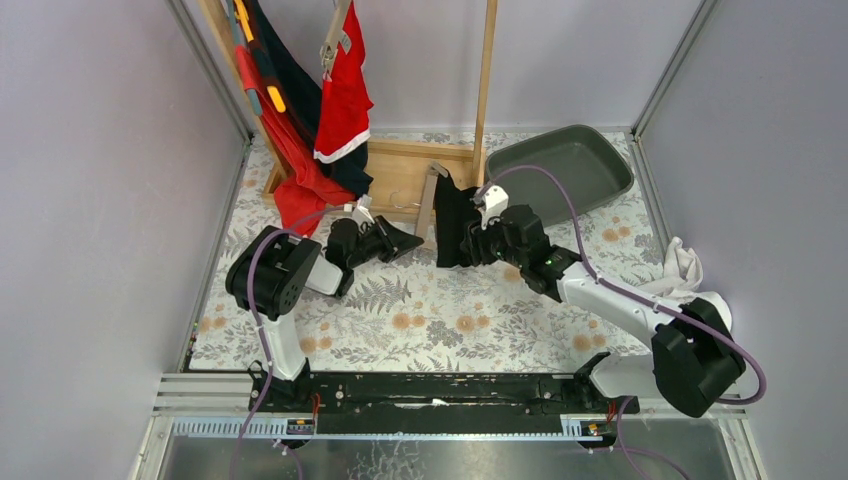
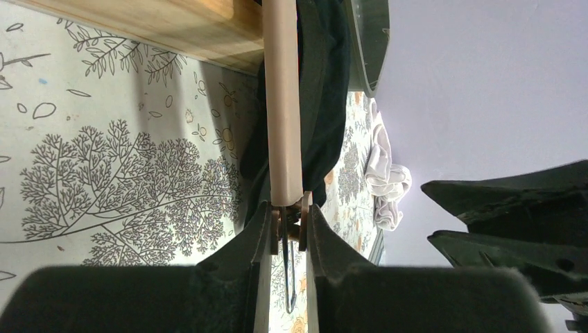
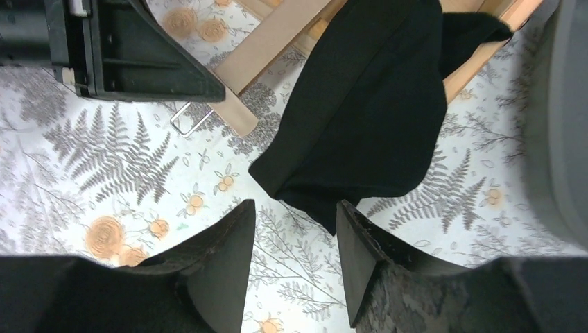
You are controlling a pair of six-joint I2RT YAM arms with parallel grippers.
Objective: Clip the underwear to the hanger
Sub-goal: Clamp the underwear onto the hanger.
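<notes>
Top view. Hanger [image 1: 430,203], a pale wooden bar, sits just toward 12 o'clock of the middle of the table [image 1: 440,315]. It is lifted off the fern-and-flower cloth and tilted.

Left gripper [image 2: 288,216] comes in from the 9 o'clock side. Its fingers are pressed together and clamped on the near end of the hanger, where the metal fittings are. In the left wrist view the bar runs straight away from the fingertips.

Black underwear [image 1: 455,225] is on the 3 o'clock side of the bar and touching it, standing as a dark panel. In the right wrist view it drapes down from the bar, with its lower corner loose above the table. Whether a clip bites the fabric: cannot tell.

Right gripper [image 3: 295,207] is at 3 o'clock of the underwear in the top view. Its fingers are apart with nothing between them. The lower corner of the fabric hangs just ahead of the gap.

Surroundings:
- Wooden rack base [image 1: 400,165] lies at 12 o'clock of the hanger, just beyond it.
- Red garment [image 1: 345,100] and a dark garment [image 1: 297,88] hang from the rack toward 11 o'clock.
- Grey tray [image 1: 560,165] is at 2 o'clock, near the back wall.
- White cloth [image 1: 682,265] is bunched at 3 o'clock by the table's right edge, well apart from the hanger.
</notes>
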